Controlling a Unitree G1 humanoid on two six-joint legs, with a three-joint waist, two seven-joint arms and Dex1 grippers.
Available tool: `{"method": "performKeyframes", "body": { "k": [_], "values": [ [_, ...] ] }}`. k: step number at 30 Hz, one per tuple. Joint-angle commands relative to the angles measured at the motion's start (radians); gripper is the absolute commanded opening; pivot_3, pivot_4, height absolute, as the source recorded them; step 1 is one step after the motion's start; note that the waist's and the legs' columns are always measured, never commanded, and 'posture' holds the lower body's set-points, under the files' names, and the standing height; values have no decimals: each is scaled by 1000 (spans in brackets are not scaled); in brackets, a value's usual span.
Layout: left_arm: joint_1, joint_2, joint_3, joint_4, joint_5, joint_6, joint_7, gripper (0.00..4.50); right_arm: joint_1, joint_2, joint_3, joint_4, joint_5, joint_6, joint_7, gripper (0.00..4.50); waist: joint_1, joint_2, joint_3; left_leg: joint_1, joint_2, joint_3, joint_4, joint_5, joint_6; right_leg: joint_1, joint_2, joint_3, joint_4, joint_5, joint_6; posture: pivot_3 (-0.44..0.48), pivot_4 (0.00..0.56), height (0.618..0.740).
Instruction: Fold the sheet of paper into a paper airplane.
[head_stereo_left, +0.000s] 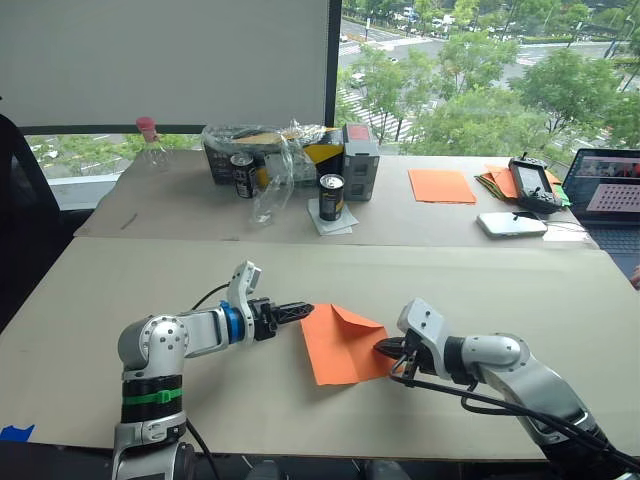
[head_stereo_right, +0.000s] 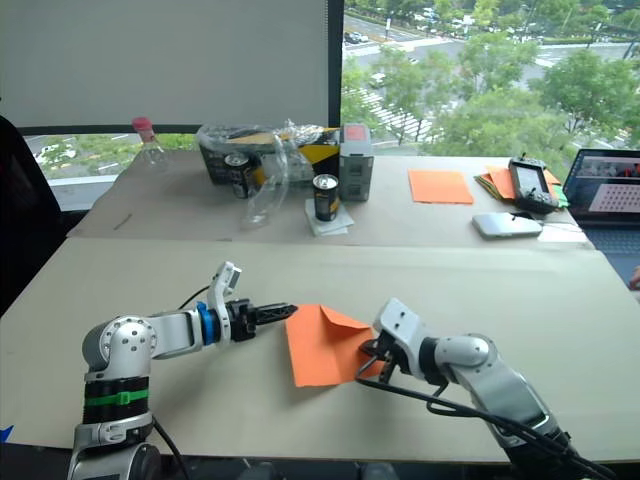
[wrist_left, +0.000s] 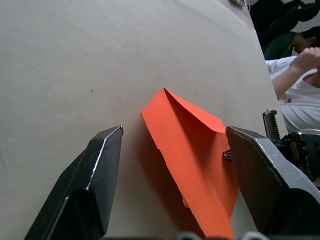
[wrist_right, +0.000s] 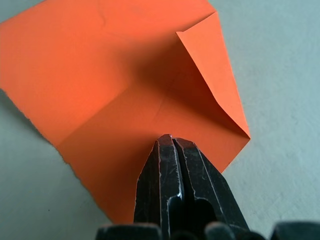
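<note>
One corner of the sheet of paper (head_stereo_left: 338, 345) is folded over; you'll find it lying low and centre in the head view, on the near table (head_stereo_left: 150, 275). Your right gripper (wrist_right: 171, 145) has its fingers pressed together, tips resting on the sheet's right edge. Your left gripper (wrist_left: 172, 137) is spread wide at the sheet's left corner, gripping nothing.

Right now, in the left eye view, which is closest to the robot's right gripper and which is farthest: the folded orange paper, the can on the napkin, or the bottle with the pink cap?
From the right gripper:
1. Sheet of paper, touching it, on the near table.
2. Can, on the far table, near the middle.
3. Bottle, far table's left end, by the window.
</note>
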Motion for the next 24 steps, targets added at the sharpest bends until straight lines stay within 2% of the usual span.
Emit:
{"method": "performKeyframes", "body": {
  "k": [1,6,8,11,14,19,21,24],
  "values": [
    [-26,-22,0,5,-3,-9,20,2375,4,6,-3,-12,0,17,-8,0,-2,0,0,0,0,0,0,0,0,0,0,0,0,0,0,0,150,715],
    [-49,-31,-34,30,23,-35,32,723,-11,16,-43,-53,37,53,-19,0,-1,0,0,0,0,0,0,0,0,0,0,0,0,0,0,0,150,715],
    [-71,6,-90,38,49,-84,-19,31,-31,16,-84,-99,82,93,-16,0,1,0,0,0,0,0,1,0,0,0,0,0,1,0,0,0,150,715],
    [-95,64,-168,50,74,-149,-108,11,-58,17,-127,-146,136,148,-18,0,-1,0,0,-1,0,0,1,0,0,-1,0,0,1,0,0,0,150,715],
    [-137,175,-331,74,164,-303,-285,11,-106,25,-195,-199,231,238,-25,0,-1,0,0,-1,0,0,1,0,0,-1,0,0,1,0,0,0,150,715],
    [-241,240,-488,223,289,-508,-494,11,-180,45,-267,-218,320,306,-64,0,4,0,0,-2,0,0,2,0,0,-1,0,0,0,0,0,0,150,715],
    [-282,242,-542,298,347,-594,-563,11,-193,54,-250,-205,305,297,-89,0,4,0,0,-2,0,0,2,0,0,-1,0,0,0,0,0,0,150,715],
    [-332,225,-598,394,415,-688,-634,11,-182,49,-153,-170,223,254,-122,0,2,0,0,-3,0,0,2,0,0,-2,0,0,0,0,0,0,150,715]
  ]
}}
